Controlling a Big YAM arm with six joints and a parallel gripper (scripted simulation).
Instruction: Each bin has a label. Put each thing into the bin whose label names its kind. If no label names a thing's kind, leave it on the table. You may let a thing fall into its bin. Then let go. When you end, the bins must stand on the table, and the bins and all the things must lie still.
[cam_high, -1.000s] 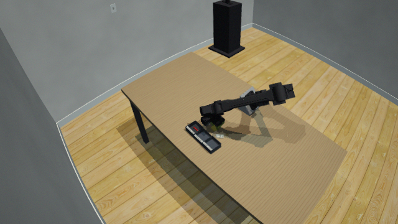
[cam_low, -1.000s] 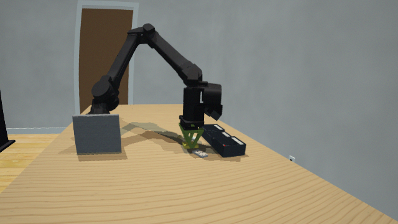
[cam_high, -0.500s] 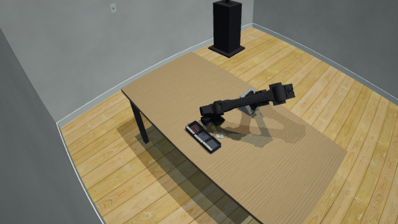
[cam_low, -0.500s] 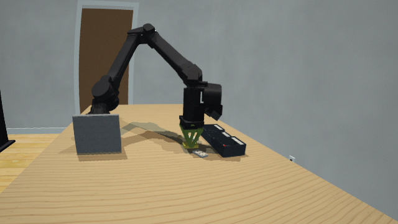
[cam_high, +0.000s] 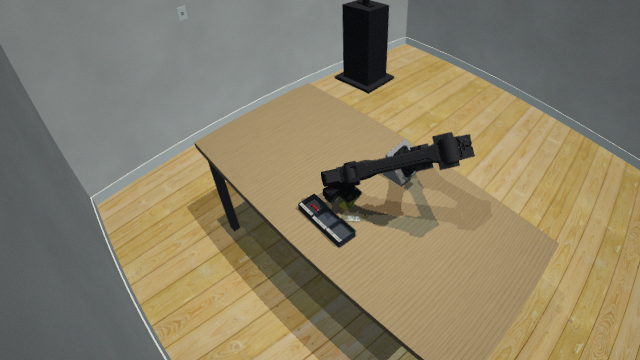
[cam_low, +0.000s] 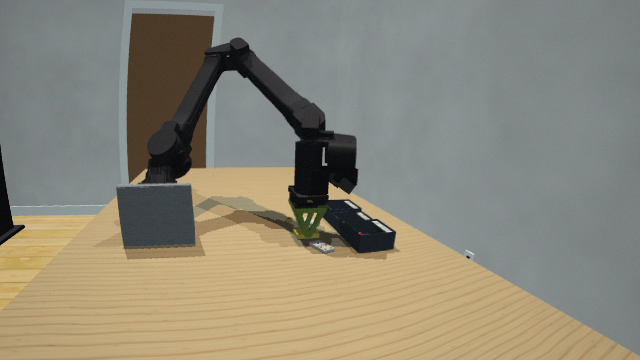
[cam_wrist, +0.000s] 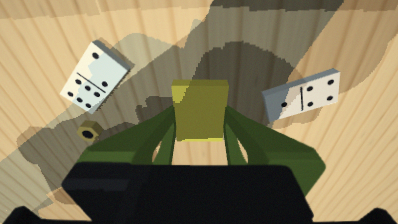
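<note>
My gripper (cam_wrist: 199, 112) (cam_low: 306, 226) (cam_high: 345, 202) is down at the table top, its green fingers shut on a yellow block (cam_wrist: 200, 100) (cam_low: 303, 233) that rests on the table. Two white dominoes lie nearby: one (cam_wrist: 95, 76) to the block's upper left in the wrist view, the other (cam_wrist: 302, 95) (cam_low: 321, 246) to its right. A small brass nut (cam_wrist: 89, 131) lies left of the fingers. A black row of three labelled bins (cam_high: 327, 221) (cam_low: 361, 226) stands just beside the gripper. One end bin holds a small red thing (cam_high: 314, 206).
A grey box (cam_low: 155, 215) stands at the arm's base on the wooden table (cam_high: 280, 130) (cam_low: 250, 300). The bins lie close to the table's long edge. A black tower (cam_high: 365, 45) stands on the floor beyond the table.
</note>
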